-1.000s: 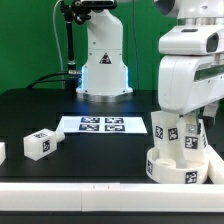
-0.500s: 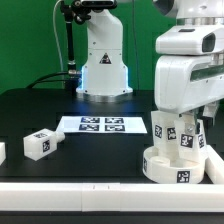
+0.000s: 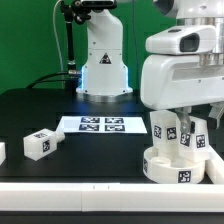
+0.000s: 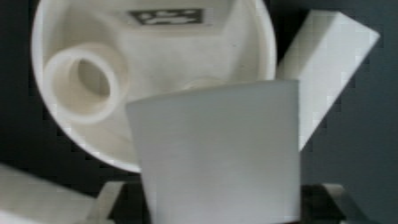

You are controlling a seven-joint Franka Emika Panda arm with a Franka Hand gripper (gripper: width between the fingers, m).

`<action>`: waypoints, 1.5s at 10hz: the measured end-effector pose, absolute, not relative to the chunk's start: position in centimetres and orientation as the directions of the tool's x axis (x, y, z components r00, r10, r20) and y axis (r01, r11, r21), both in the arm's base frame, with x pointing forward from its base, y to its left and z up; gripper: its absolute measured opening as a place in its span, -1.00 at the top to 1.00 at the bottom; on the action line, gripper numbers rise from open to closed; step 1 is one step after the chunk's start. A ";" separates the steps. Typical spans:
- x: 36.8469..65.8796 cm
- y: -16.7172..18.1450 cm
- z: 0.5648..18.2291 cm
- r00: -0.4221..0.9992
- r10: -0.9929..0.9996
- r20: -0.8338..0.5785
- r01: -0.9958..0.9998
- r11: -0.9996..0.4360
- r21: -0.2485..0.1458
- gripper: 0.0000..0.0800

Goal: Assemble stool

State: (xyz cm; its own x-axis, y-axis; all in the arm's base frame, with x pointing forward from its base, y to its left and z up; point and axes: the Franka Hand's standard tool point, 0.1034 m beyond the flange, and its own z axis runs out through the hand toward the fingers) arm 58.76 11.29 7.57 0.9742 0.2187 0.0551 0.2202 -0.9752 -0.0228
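- Exterior view: the gripper [image 3: 192, 122] hangs right over the seat [image 3: 176, 168]. The seat is a round white ring lying flat on the surface [image 3: 100, 152], close to the white rail [image 3: 90, 186].
- The gripper pinches the held leg [image 3: 192, 140] and keeps it standing straight up. I think this is so its end can go straight down into a hole in the seat. I cannot tell if the end is in yet.
- A second leg [image 3: 163, 128] stands up from the seat, just beside the held leg. It looks plugged in.
- A loose leg [image 3: 38, 144] lies well apart from the seat, toward the exterior view's left — waiting, I guess.
- The marker board [image 3: 100, 125] lies flat between the seat and the robot base [image 3: 103, 62]. The surface is black, and a green wall [image 3: 30, 40] stands far behind the seat.
- Wrist view: the held leg [image 4: 217, 140] fills the middle, with dark fingers [image 4: 118, 200] pressed on both its sides.
- Behind it is the seat [image 4: 196, 50], showing an open socket [image 4: 84, 80] — a free place for a leg. The second leg [image 4: 331, 65] is at the seat's edge.
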 end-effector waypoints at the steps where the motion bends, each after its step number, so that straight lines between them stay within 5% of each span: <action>1: 58.5 11.3 7.5 0.996 0.076 0.049 0.078 -0.996 -0.039 0.15; 5: 58.2 11.8 7.5 0.920 -0.391 -0.009 -0.391 -0.918 -0.066 0.15; 15: 58.1 11.6 7.5 0.532 -0.845 -0.058 -0.847 -0.530 -0.051 0.15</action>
